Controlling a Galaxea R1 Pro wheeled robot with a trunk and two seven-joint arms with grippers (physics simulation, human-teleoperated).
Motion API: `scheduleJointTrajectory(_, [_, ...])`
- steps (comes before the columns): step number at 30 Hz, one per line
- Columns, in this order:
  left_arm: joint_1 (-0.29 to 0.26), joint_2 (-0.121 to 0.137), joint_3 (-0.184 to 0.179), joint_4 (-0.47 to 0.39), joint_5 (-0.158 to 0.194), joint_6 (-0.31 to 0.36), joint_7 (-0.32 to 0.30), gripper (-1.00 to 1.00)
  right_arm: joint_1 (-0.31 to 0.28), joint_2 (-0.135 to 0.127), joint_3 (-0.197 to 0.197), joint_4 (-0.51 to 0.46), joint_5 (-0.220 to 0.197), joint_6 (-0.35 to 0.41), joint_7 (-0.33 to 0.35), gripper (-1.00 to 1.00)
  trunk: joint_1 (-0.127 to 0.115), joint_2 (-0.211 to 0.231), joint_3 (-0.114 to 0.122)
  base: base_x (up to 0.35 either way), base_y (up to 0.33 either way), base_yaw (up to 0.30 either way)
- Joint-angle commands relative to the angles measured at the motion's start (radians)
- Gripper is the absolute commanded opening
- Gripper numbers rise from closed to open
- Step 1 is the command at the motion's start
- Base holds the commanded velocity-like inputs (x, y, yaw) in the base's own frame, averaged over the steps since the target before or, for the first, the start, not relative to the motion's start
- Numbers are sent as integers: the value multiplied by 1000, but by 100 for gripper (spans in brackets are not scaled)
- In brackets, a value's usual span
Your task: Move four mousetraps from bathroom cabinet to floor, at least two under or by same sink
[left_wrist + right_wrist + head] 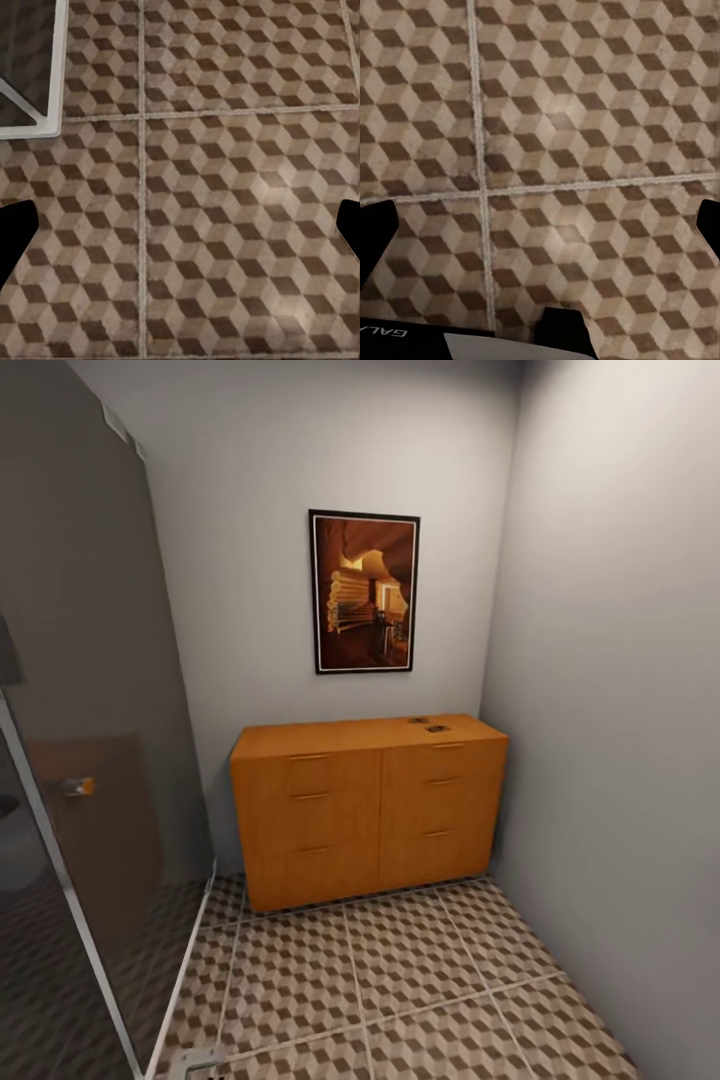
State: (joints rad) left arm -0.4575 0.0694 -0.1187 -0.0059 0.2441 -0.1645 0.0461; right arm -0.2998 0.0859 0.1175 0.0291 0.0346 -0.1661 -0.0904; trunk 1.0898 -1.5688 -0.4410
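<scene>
The orange-brown cabinet [368, 810] stands against the far wall in the head view, all its drawer fronts shut. On its top near the right end lie two small dark things, apparently mousetraps [418, 720] [437, 729], too small to make out in detail. The cube-patterned bathroom floor [400, 990] stretches from me to the cabinet. My left gripper [180, 232] hangs open over bare floor tiles [225, 187], its black fingertips [15, 232] far apart. My right gripper [540, 229] is also open over the floor [585, 135]. The sink is out of view.
A tinted glass shower panel [90, 760] with a white frame [52, 82] runs along the left. A grey wall [620, 760] closes the right side. A framed picture [364, 591] hangs above the cabinet. Part of my own body [472, 341] shows below the right gripper.
</scene>
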Motion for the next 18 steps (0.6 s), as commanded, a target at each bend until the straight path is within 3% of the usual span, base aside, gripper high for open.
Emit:
scheduleJointTrajectory(1, [-1,0,-9,1,7,-3,2,100,-1,0,7,3,4,-4,-6,100,1,-1,-1,322,0,0])
scheduleJointTrajectory(18, [-1,0,-9,1,7,-3,3,100,-2,-3,7,3,-2,-4,-4,100,1,-1,-1,322,0,0])
